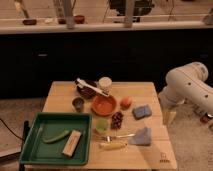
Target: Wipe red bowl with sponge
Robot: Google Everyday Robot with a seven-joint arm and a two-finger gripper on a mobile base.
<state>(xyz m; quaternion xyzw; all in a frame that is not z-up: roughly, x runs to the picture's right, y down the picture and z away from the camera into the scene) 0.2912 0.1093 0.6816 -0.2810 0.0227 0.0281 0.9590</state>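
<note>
The end effector [170, 116] hangs just off the counter's [62, 92] far side edge. Only a bare strip of wood lies between it and the sponge [141, 111]. The red bowl [104, 105] is hemmed in. An orange [126, 102] touches it on the sponge side, and grapes [117, 120] and a green cup [102, 125] sit in front. A white cup [105, 84] and a dark bowl [87, 91] stand behind, with a small cup [78, 104] opposite the orange. A green tray [50, 124] fills one front corner. The back corners lie bare.

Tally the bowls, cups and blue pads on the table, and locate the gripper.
Bowls: 2, red bowl, dark bowl
Cups: 3, white cup, dark cup, green cup
Blue pads: 2, upper pad, lower pad
Total: 7
The gripper hangs beside the table, right edge.
</note>
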